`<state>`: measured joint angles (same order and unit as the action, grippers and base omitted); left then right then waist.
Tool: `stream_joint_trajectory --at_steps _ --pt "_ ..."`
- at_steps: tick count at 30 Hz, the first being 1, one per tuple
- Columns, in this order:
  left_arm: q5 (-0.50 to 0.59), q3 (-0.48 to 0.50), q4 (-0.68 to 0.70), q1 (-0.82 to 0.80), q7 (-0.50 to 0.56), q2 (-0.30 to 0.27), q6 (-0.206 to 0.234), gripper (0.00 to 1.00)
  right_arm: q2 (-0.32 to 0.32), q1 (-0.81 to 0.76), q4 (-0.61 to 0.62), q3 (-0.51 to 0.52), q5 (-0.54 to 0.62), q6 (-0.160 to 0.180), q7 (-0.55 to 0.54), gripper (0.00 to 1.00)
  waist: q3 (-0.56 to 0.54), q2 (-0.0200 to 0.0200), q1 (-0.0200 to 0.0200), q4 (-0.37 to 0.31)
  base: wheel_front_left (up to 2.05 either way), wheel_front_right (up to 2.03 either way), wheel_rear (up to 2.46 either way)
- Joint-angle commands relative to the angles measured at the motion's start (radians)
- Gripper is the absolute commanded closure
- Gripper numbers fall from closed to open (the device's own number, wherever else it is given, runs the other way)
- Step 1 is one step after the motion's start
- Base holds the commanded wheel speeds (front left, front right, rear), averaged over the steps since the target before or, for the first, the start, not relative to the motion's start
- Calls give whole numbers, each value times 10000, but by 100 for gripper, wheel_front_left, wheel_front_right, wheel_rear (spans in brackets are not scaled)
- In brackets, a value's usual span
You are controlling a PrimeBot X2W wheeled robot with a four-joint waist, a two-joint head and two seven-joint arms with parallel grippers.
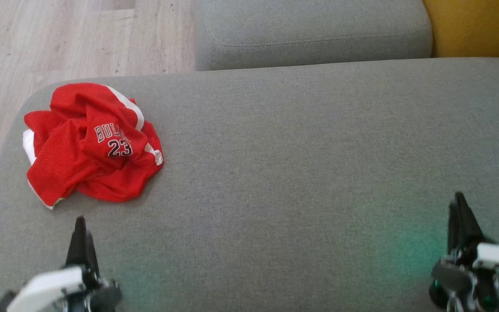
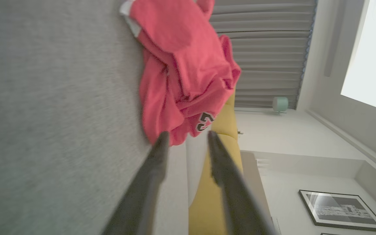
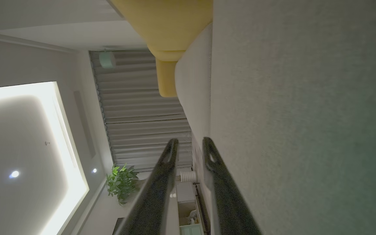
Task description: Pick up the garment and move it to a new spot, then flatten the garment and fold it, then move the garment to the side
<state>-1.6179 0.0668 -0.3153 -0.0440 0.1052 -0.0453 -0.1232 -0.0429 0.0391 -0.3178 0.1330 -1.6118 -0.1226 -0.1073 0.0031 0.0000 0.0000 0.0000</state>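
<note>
The garment (image 1: 91, 145) is a red jersey with white trim and the number 23, lying crumpled near the left end of the grey sofa seat (image 1: 297, 151). My left gripper (image 1: 80, 223) hovers just short of its near edge, fingers pointing at it. In the left wrist view the garment (image 2: 184, 68) lies right beyond the fingertips of the left gripper (image 2: 186, 137), which is open with nothing between the fingers. My right gripper (image 1: 459, 201) stays far to the right over bare cushion; the right wrist view shows the right gripper (image 3: 189, 145) with a narrow gap and nothing held.
A grey back cushion (image 1: 314, 32) rises behind the seat, with a yellow cushion (image 1: 479, 26) at the far right. Wooden floor (image 1: 59, 39) lies beyond the seat's left edge, close to the garment.
</note>
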Motion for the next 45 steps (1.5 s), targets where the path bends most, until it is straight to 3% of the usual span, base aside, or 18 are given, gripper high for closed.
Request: stream_joint_trajectory --at_steps 1,14,25,36,45 --pt "0 -8 -61 41 -1 2 0 0 4 -40 -61 -3 0 0 1 0 0 0 0 0 0 0 0" --pt "125 -126 180 174 -371 0 -8 0 1 -97 137 -219 341 -10 373 0 -21 0 0 7 0 0 0" --pt "472 -151 473 202 -665 -4 -14 0 -5 -76 378 -303 1399 -16 669 0 -29 0 0 49 0 0 0" --pt "1775 106 992 95 -987 -9 191 0 -13 -48 1074 -256 3454 -23 993 0 -11 0 0 60 0 0 0" --pt "3291 45 2144 3 -1251 -13 802 0 -19 -24 1818 -470 5468 -29 1258 0 44 0 0 25 0 0 0"
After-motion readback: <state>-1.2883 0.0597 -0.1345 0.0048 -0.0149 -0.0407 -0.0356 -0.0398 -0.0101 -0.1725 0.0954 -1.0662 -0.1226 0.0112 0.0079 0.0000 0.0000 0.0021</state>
